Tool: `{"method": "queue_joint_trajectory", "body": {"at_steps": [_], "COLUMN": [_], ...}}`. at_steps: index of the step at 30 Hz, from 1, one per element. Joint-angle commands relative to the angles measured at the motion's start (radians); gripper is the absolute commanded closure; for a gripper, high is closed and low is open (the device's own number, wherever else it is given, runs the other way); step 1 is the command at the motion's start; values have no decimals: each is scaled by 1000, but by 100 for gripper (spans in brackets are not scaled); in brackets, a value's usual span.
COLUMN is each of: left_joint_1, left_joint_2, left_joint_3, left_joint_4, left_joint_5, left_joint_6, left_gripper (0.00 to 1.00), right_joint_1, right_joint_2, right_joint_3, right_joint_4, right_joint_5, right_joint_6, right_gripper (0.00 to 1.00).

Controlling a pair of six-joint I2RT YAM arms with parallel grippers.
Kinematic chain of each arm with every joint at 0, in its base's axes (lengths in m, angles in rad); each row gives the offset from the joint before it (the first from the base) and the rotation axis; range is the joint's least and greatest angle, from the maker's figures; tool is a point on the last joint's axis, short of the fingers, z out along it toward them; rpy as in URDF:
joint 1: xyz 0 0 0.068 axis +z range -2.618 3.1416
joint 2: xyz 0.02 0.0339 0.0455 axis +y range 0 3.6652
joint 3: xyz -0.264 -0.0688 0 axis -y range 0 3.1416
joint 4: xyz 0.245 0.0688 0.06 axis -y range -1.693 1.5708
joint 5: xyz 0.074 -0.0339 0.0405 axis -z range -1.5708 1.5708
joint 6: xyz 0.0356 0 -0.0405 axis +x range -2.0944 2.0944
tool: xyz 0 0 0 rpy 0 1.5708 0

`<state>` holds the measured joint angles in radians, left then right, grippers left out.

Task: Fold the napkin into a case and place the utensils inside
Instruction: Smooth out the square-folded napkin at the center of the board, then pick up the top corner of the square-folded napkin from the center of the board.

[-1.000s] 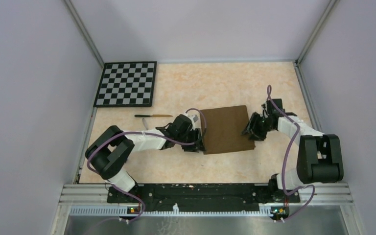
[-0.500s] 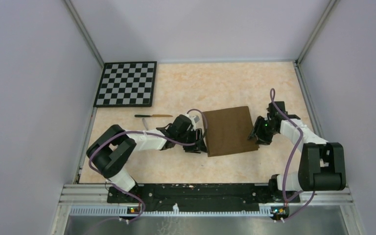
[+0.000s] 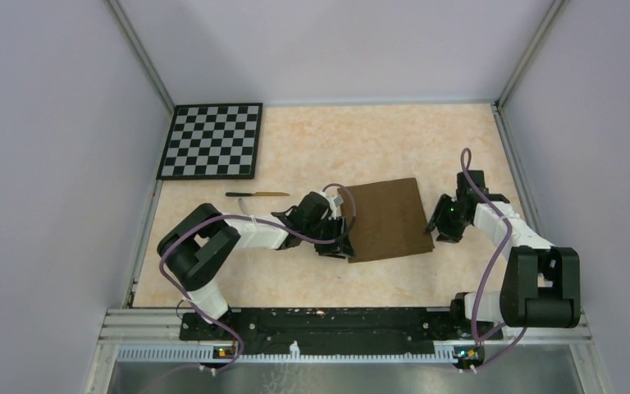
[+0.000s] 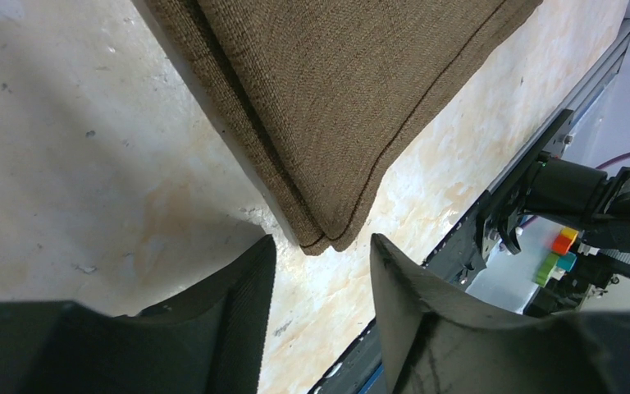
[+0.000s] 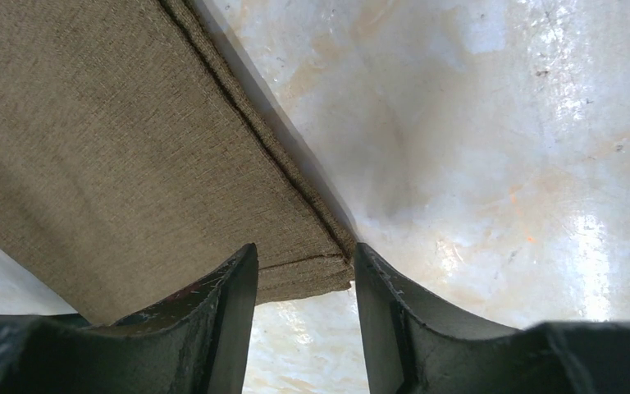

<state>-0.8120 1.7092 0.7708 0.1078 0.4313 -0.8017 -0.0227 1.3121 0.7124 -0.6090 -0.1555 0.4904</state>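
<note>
The dark brown napkin (image 3: 385, 218) lies flat mid-table, folded double, with two layers showing at its edges. My left gripper (image 3: 340, 244) is open at its near left corner; in the left wrist view the napkin's corner (image 4: 328, 234) lies just ahead of the gap of the gripper (image 4: 320, 250). My right gripper (image 3: 440, 227) is open at the near right corner; in the right wrist view the napkin's corner (image 5: 312, 267) sits between the spread fingers of the gripper (image 5: 305, 256). The knife (image 3: 257, 194) lies left of the napkin. The grey utensil is partly visible, just below the knife. No narrow case shows.
The black-and-white checkerboard (image 3: 211, 140) lies at the back left. Grey walls close in the table on both sides and at the back. The rail with the arm bases (image 3: 328, 324) runs along the near edge.
My right gripper has drawn back to the right, off the napkin's right edge to its near right corner. The napkin has shifted slightly right. My left gripper has followed to the right.
</note>
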Motion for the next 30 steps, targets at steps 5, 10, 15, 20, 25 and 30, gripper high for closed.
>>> {"method": "queue_joint_trajectory", "body": {"at_steps": [5, 10, 15, 20, 25, 30], "left_joint_1": [-7, -8, -7, -9, -9, -9], "left_joint_2": [71, 68, 64, 47, 53, 52], "left_joint_3": [-73, -86, -92, -102, -106, -104], "left_joint_4": [-138, -134, -128, -128, -122, -122], "left_joint_5": [-125, -124, -124, -129, -127, -137], "left_joint_6": [30, 28, 24, 22, 19, 11], "left_gripper": [56, 58, 60, 60, 60, 61], "right_joint_1": [-3, -2, -2, -1, 0, 0], "right_joint_2": [17, 8, 10, 13, -21, -48], "right_joint_3": [-22, -43, -44, -48, -59, -56], "right_joint_4": [38, 49, 45, 58, 78, 81], "right_joint_5": [-16, -55, -33, -63, -109, -129], "right_joint_6": [-3, 5, 2, 2, 12, 10], "right_gripper": [57, 60, 60, 59, 62, 72]}}
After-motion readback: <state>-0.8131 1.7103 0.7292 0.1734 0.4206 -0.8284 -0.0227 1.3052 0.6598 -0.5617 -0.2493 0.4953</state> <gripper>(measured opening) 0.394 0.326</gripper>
